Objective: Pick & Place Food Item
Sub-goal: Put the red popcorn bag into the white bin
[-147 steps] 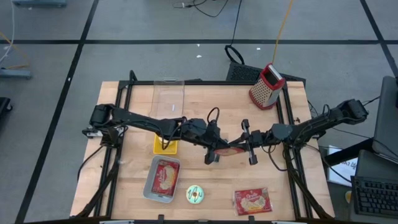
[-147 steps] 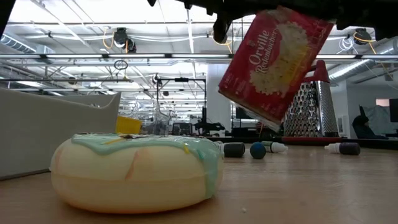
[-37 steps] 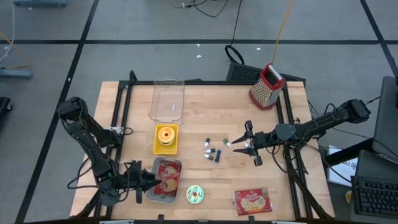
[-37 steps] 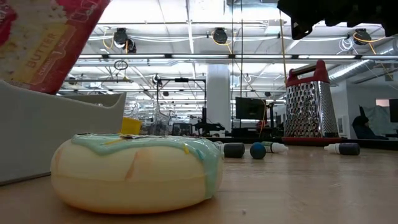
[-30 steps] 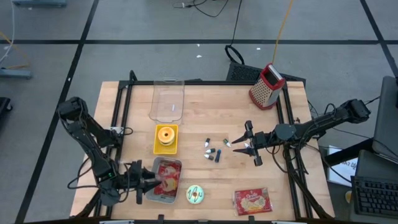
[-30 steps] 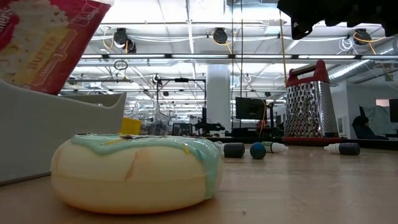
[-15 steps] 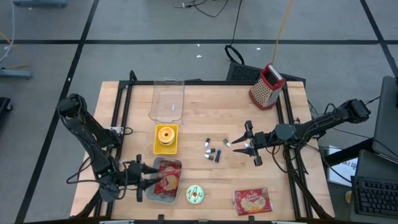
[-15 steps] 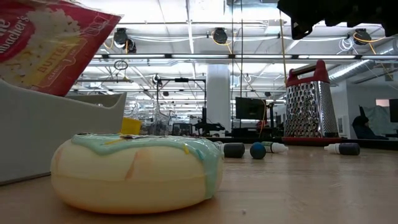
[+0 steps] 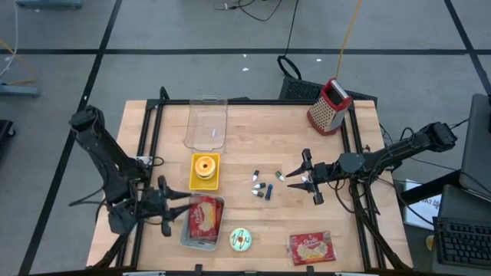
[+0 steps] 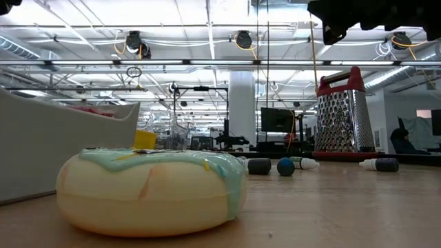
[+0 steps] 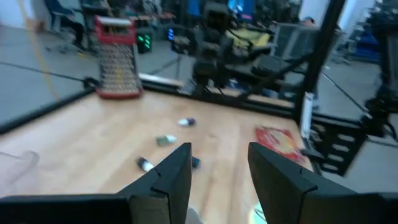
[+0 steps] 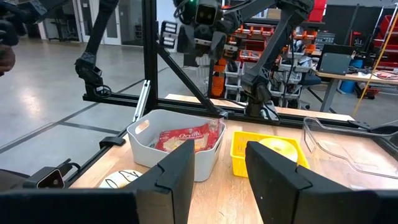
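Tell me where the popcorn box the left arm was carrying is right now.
The popcorn box lies inside the grey bin at the table's front left in the high view, beside the left gripper and the frosted donut.

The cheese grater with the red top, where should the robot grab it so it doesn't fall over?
Probably the red handle on top of the cheese grater, coming straight down from above. It stands upright at the table's far right corner and narrows toward the top, so its slanted metal sides could slip. The right tool, open over the table's middle, is nearer than the left tool.
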Motion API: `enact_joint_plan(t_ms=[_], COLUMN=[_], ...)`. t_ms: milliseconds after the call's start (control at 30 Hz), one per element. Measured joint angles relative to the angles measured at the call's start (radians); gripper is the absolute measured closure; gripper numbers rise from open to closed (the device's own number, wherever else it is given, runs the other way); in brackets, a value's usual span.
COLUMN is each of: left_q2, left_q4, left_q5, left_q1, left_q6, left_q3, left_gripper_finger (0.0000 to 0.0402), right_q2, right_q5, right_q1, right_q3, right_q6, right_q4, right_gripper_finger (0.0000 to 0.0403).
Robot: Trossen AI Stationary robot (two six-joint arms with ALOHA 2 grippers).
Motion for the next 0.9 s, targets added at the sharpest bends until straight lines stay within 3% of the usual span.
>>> enact_joint_plan(t_ms=[300, 500, 667, 900], left_q2=[-0.022, -0.041, -0.109, -0.124], left_q4=[-0.003, 0.003, 0.005, -0.024], left_q5=[-0.015, -0.004, 0.209, 0.413], left_q1=[0.078, 0.146, 0.219, 0.352], left_q6=[0.011, 0.120, 0.187, 0.280], left_q3=[0.000, 0.000, 0.000, 0.000], left_gripper_finger=[0.0245, 0.0245, 0.0245, 0.0245], right_q2=[0.000, 0.000, -0.001, 0.000], right_q5=[0.000, -0.003, -0.034, -0.259], right_q1=[0.000, 0.000, 0.010, 0.010], right_q3=[0.000, 0.000, 0.000, 0.000], right_q6=[-0.015, 0.010, 0.054, 0.090], right_q4=[-0.001, 0.004, 0.016, 0.111], right_gripper_finger=[0.0271, 0.0271, 0.0271, 0.0271])
